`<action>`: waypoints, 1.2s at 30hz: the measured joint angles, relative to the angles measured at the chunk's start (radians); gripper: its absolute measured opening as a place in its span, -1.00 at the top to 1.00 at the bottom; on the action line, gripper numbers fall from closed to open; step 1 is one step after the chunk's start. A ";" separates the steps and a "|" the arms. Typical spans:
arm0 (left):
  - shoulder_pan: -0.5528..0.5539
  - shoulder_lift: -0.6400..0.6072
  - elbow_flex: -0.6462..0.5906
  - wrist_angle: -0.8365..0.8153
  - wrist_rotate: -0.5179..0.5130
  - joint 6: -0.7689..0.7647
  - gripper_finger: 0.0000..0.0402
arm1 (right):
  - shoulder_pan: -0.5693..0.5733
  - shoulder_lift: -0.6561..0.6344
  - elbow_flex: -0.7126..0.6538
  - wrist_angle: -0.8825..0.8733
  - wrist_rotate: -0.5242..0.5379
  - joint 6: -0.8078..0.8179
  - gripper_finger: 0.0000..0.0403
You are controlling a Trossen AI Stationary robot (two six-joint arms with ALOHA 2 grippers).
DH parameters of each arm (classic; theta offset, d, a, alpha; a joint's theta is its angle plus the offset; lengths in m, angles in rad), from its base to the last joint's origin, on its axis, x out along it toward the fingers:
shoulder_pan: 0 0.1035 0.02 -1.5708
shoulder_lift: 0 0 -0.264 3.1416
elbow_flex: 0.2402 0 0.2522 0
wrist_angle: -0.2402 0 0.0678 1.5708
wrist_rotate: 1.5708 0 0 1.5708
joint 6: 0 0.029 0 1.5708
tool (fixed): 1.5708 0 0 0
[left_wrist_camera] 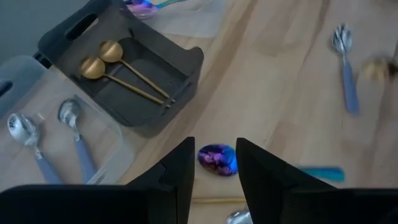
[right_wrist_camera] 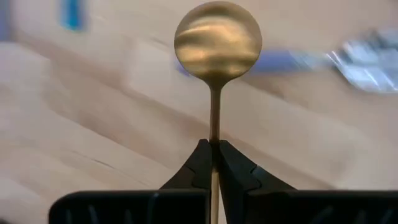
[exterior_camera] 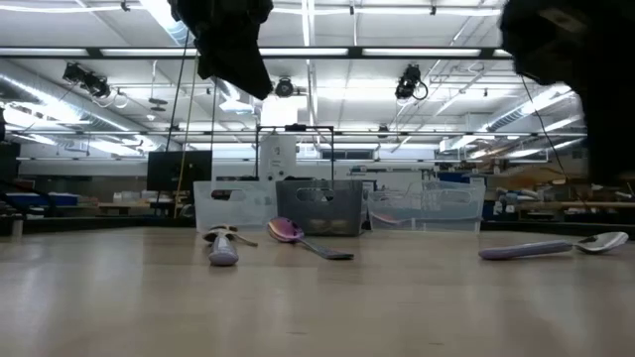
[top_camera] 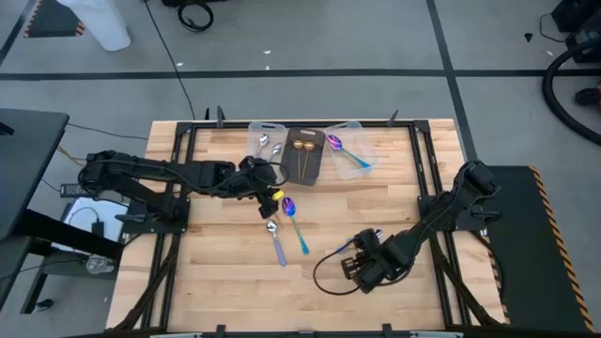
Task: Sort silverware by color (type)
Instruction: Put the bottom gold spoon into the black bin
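My right gripper [right_wrist_camera: 213, 149] is shut on an all-gold spoon [right_wrist_camera: 217, 40] above the table's near right part [top_camera: 362, 266]. My left gripper [left_wrist_camera: 213, 165] hangs open, well above the table, over the bowl of a purple-bowled, teal-handled spoon [left_wrist_camera: 217, 159] that lies flat at mid-table [top_camera: 293, 219]. Beside that spoon lies a silver spoon with a lavender handle [top_camera: 276, 240]. Another silver, lavender-handled spoon [exterior_camera: 556, 248] lies under my right arm. The dark bin [top_camera: 305, 150] holds two gold spoons [left_wrist_camera: 106, 59]. My right gripper pinches the gold spoon's thin handle [right_wrist_camera: 214, 127] between its two fingertips [right_wrist_camera: 198, 163]. The handle runs back between the fingers and along them. The round bowl sticks out past the tips, and the spoon is clear of the table.
Three bins stand in a row at the far edge. The clear left bin [top_camera: 265, 144] holds two silver spoons [left_wrist_camera: 74, 124], and the clear right bin [top_camera: 351, 150] holds a purple and teal spoon [top_camera: 344, 150]. Bare wood lies along the near edge [top_camera: 235, 300].
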 joint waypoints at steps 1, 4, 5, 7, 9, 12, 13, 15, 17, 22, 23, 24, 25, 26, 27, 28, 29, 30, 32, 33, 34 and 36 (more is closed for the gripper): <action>0.000 0.006 0.000 0.010 -0.001 -0.020 0.38 | -0.008 -0.003 0.000 0.022 0.026 -0.039 0.92; -0.004 0.027 0.000 0.026 0.036 -0.078 0.38 | -0.036 -0.010 0.001 0.095 0.078 -0.150 0.92; -0.010 0.033 0.000 0.037 0.058 -0.085 0.38 | -0.044 -0.013 0.001 0.125 0.089 -0.184 0.92; -0.027 0.040 0.000 0.048 0.098 -0.097 0.38 | -0.065 -0.020 0.001 0.181 0.108 -0.245 0.92; -0.049 0.044 0.000 0.053 0.113 -0.111 0.38 | -0.082 -0.031 0.001 0.240 0.137 -0.309 0.91; -0.084 0.044 0.000 0.065 0.118 -0.118 0.38 | -0.109 -0.063 0.001 0.291 0.201 -0.416 0.91; -0.093 0.044 0.000 0.070 0.121 -0.122 0.38 | -0.118 -0.080 0.001 0.300 0.225 -0.455 0.91; -0.104 0.044 0.000 0.112 0.142 -0.129 0.38 | -0.136 -0.120 0.001 0.315 0.276 -0.535 0.91; -0.110 0.044 0.000 0.172 0.180 -0.129 0.38 | -0.153 -0.164 0.001 0.333 0.328 -0.611 0.91; -0.115 0.044 0.000 0.392 0.229 -0.090 0.38 | -0.175 -0.275 0.001 0.432 0.486 -0.792 0.91; -0.116 0.044 0.000 0.435 0.231 -0.081 0.38 | -0.176 -0.293 0.002 0.468 0.523 -0.832 0.91; -0.116 0.044 0.000 0.471 0.232 -0.077 0.38 | -0.176 -0.312 0.002 0.501 0.562 -0.872 0.91; -0.116 0.043 0.000 0.508 0.231 -0.075 0.38 | -0.176 -0.328 0.002 0.535 0.601 -0.919 0.91; -0.115 0.043 0.000 0.535 0.232 -0.075 0.38 | -0.175 -0.342 0.002 0.576 0.634 -0.968 0.91; -0.115 0.043 0.000 0.559 0.231 -0.077 0.38 | -0.175 -0.355 0.002 0.618 0.656 -1.016 0.91; -0.115 0.043 0.000 0.584 0.231 -0.082 0.38 | -0.176 -0.367 0.002 0.652 0.673 -1.072 0.91; -0.115 0.045 0.000 0.611 0.231 -0.084 0.38 | -0.177 -0.375 0.002 0.694 0.684 -1.126 0.91; -0.115 0.047 0.000 0.638 0.231 -0.089 0.38 | -0.180 -0.381 0.002 0.744 0.687 -1.180 0.91; -0.113 0.056 0.001 0.684 0.231 -0.123 0.37 | -0.185 -0.389 0.002 0.822 0.684 -1.288 0.91; -0.108 0.066 0.003 0.704 0.232 -0.140 0.37 | -0.189 -0.389 0.002 0.866 0.673 -1.337 0.91; -0.106 0.068 0.001 0.699 0.231 -0.157 0.35 | -0.192 -0.389 0.002 0.902 0.656 -1.381 0.91; -0.101 0.088 0.001 0.730 0.231 -0.162 0.31 | -0.196 -0.389 0.002 0.945 0.627 -1.451 0.91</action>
